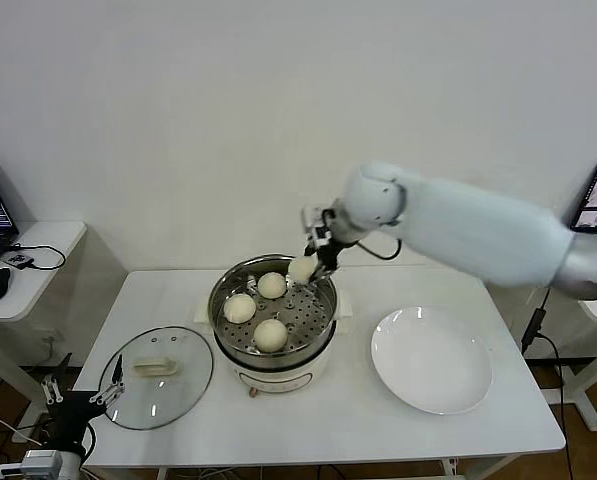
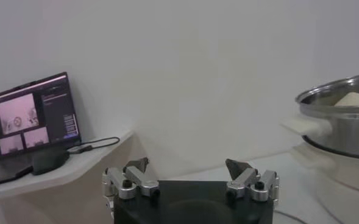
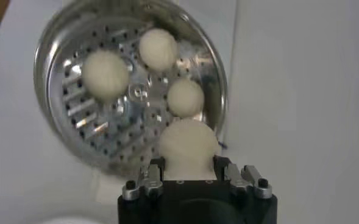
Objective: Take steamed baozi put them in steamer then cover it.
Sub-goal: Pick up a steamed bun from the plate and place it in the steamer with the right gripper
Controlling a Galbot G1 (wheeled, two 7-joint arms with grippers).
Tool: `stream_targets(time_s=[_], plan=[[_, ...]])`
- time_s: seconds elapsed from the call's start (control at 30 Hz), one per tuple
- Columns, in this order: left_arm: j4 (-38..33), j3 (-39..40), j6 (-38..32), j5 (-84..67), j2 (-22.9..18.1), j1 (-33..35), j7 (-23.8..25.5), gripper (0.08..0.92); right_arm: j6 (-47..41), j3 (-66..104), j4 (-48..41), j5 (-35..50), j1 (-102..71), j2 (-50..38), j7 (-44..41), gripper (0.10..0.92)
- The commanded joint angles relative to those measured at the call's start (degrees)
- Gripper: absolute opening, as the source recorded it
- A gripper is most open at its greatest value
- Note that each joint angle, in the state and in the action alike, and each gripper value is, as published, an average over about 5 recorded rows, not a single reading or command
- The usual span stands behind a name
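- Left gripper (image 1: 81,392) idles off the table's near-left corner, jaws apart, beside the cover (image 1: 158,377): rigid glass, best lifted by its bar handle
- Steamer (image 1: 270,312) holds three baozi
- Right gripper (image 3: 188,163) pinches the fourth baozi (image 3: 188,144) above the far rim: soft, light, easily dented

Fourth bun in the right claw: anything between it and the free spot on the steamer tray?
Nothing visible. The right claw holds the bun over the steamer's rim; three buns occupy the tray, bare tray remains, and the lid lies aside on the table.
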Motion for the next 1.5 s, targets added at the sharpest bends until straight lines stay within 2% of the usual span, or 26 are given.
stream_targets(time_s=[0.03,0.37,0.93,1.03,1.3,1.4,1.5], plan=[[0.1,0.1,0.0,0.0,-0.1,-0.1,0.0,0.823,-4.0,-2.7,-2.9,1.0,-5.2,6.8,3.4,0.518],[0.4,0.1,0.0,-0.2,-0.1,-0.3,0.0,0.823,-5.6,-1.8,-6.0,-2.4,-7.6,7.5,4.1,0.517],[0.6,0.3,-0.1,-0.2,-0.1,-0.5,0.0,0.823,-7.4,-0.5,-5.1,-3.5,-8.6,6.1,4.8,0.523],[0.6,0.2,-0.1,-0.2,0.0,-0.5,0.0,0.823,-7.8,0.0,-4.0,-3.3,-8.1,5.0,5.1,0.567],[0.7,-0.3,-0.1,-0.7,0.2,-0.5,-0.1,0.823,-8.2,3.7,1.5,-0.7,-5.7,-1.4,5.7,0.785],[0.7,-0.4,-0.1,-0.8,0.3,-0.6,-0.1,0.823,-8.3,6.6,6.9,1.9,-5.9,-6.5,7.6,0.817],[0.9,-0.3,0.0,-0.9,0.3,-0.9,-0.1,0.823,-7.7,9.7,13.2,7.8,-7.6,-12.0,15.7,0.822]])
